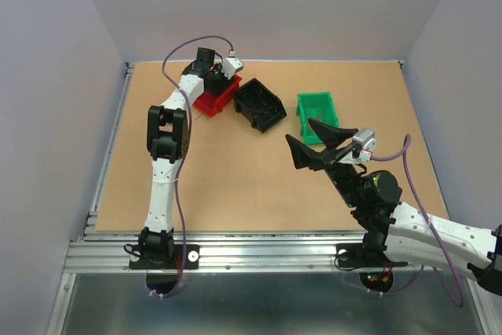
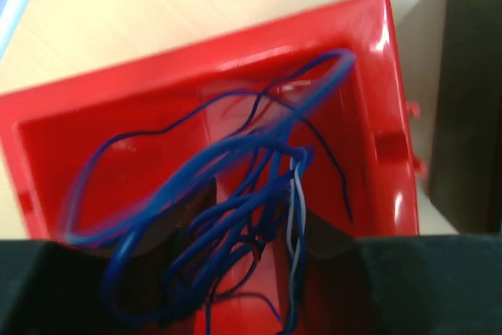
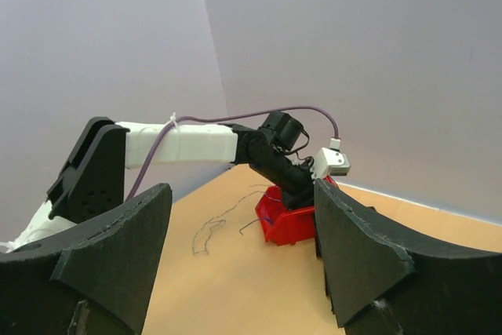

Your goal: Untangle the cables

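A tangle of thin blue cables [image 2: 235, 186], with one pale strand, lies in the red bin [image 2: 196, 60]. My left gripper [image 2: 259, 221] reaches down into this bin, its dark fingers [image 2: 161, 229] apart on either side of the strands, which hang between and across them. In the top view the left gripper [image 1: 216, 80] is over the red bin [image 1: 213, 102] at the back. A loose thin dark strand [image 3: 205, 233] lies on the table beside the red bin [image 3: 286, 221]. My right gripper [image 1: 300, 131] is open and empty, raised above the table.
A black bin [image 1: 263, 104] stands next to the red one, and a green bin [image 1: 316, 115] stands to its right, just behind the right gripper. The black bin's wall [image 2: 471, 115] shows in the left wrist view. Purple walls enclose the table.
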Robot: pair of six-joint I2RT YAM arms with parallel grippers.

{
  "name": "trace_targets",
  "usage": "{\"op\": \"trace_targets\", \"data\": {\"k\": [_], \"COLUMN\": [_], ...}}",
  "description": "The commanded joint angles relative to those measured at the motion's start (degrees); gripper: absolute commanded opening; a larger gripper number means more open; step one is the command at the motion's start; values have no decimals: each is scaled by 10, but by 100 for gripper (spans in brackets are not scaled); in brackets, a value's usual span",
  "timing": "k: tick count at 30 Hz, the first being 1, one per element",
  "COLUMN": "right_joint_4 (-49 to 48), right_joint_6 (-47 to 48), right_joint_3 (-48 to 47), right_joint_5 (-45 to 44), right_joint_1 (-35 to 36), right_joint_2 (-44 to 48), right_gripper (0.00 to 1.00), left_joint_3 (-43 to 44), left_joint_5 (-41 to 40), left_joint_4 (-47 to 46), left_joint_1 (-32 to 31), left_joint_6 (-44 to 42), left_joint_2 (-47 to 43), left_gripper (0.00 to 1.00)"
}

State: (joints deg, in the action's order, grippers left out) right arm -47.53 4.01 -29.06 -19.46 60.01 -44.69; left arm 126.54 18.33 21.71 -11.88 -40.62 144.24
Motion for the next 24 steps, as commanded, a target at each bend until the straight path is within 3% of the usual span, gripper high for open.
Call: {"op": "trace_targets", "data": {"k": [1, 6, 11, 24], "right_joint_4": [-11, -10, -8, -4], "right_joint_6": [-6, -8, -9, -9], "right_joint_3": [3, 4, 3, 3], "right_joint_5": [4, 6, 7, 3], "right_joint_1": [1, 1, 1, 1], "right_joint_2": [4, 6, 7, 8], "right_gripper": [78, 78, 78, 78], "left_joint_3": [-2, -33, -50, 8], "left_joint_5": [-15, -20, -19, 0], "left_joint_4": [36, 33, 35, 111], "left_joint_1": [4, 5, 5, 8], "left_joint_6": [3, 5, 8, 6], "left_joint_2": [-96, -151, -180, -150], "left_gripper": [50, 60, 63, 54]}}
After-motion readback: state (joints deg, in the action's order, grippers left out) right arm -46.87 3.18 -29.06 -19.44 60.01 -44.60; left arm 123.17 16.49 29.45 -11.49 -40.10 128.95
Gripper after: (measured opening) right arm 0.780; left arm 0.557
